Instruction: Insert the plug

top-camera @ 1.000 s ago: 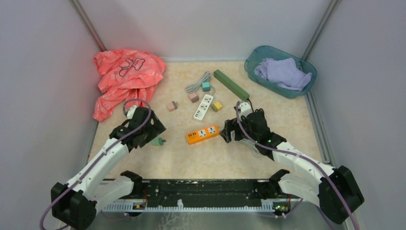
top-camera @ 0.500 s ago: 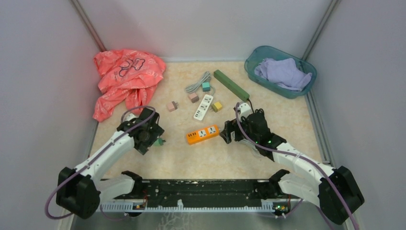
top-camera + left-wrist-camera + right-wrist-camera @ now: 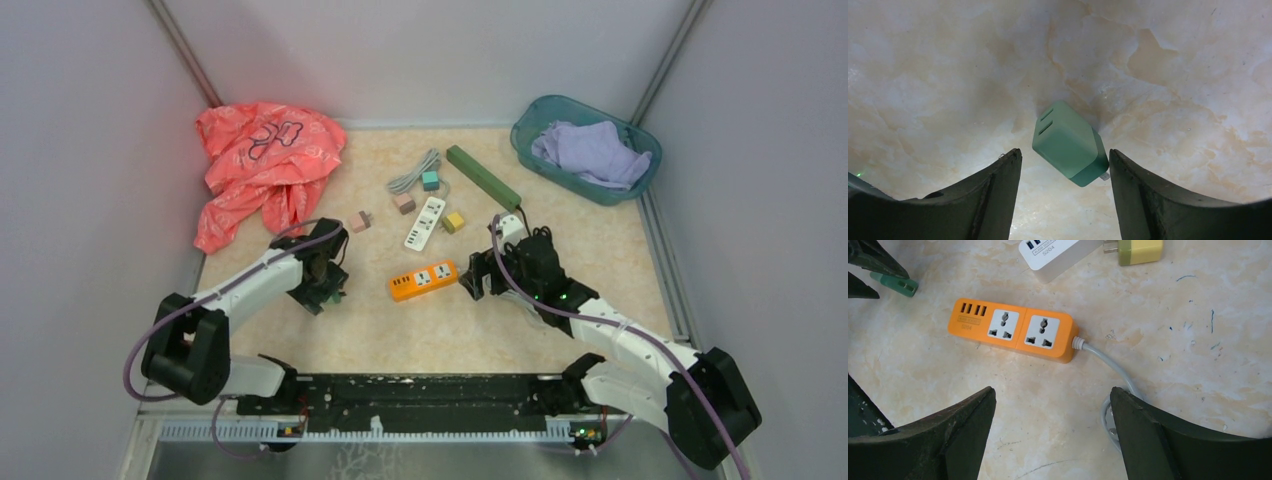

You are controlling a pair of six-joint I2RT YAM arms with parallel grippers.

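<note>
Under left claw (image 3: 1064,155) — one green plug (image 3: 1067,144)

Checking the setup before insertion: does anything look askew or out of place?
The green plug lies skewed inside the open left end effector, not squared to it. Small blue scribble marks dot the tabletop past the orange power strip's cord end. Nothing looks spilled or broken.

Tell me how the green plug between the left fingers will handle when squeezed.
The green plug looks like rigid plastic, so probably stiff and light. Its smooth faces sit skewed to the fingers, so it may twist or slip as they close.
</note>
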